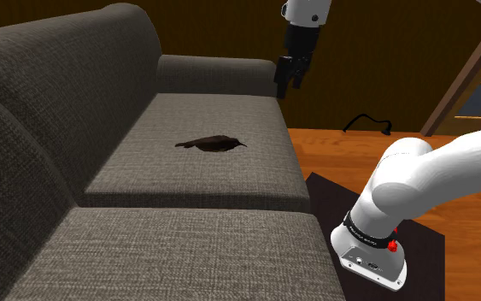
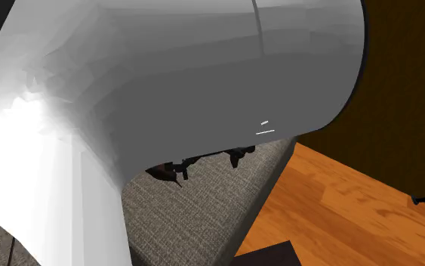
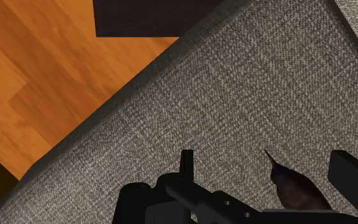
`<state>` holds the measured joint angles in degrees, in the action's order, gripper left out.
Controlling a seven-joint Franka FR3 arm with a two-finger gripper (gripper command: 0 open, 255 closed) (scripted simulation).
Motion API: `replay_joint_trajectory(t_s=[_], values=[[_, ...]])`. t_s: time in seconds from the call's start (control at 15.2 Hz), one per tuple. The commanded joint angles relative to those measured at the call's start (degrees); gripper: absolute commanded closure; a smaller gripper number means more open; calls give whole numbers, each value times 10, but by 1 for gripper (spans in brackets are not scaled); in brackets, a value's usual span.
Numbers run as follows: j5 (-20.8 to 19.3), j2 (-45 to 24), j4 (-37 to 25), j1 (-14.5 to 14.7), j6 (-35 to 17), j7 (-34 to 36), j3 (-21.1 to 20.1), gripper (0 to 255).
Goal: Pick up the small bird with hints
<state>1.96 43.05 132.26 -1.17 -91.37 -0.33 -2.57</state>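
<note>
The small bird (image 1: 214,144) is dark brown with a thin pointed beak and lies on the far seat cushion (image 1: 230,184) of a grey fabric sofa. My gripper (image 1: 288,85) hangs high above the sofa's far right corner, well clear of the bird and up and to the right of it in the shoulder view. In the wrist view the bird (image 3: 295,189) shows far below between the two black fingers, nearer one of them, its beak toward the seat's front edge. The gripper (image 3: 268,172) is open and holds nothing.
The sofa's backrest (image 1: 67,94) and far armrest (image 1: 217,70) border the cushion. Orange wood floor (image 1: 358,150) lies beyond the seat's front edge, with a black cable (image 1: 368,120) on it. A white arm link (image 2: 165,83) blocks most of the second exterior view.
</note>
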Motion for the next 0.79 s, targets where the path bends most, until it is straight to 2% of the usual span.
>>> replay_joint_trajectory(t_s=[0.0, 0.73], values=[[0, 0, 0, 0, 0, 0, 0, 0], [29, -194, -29, 64, -162, -132, -1, 0]])
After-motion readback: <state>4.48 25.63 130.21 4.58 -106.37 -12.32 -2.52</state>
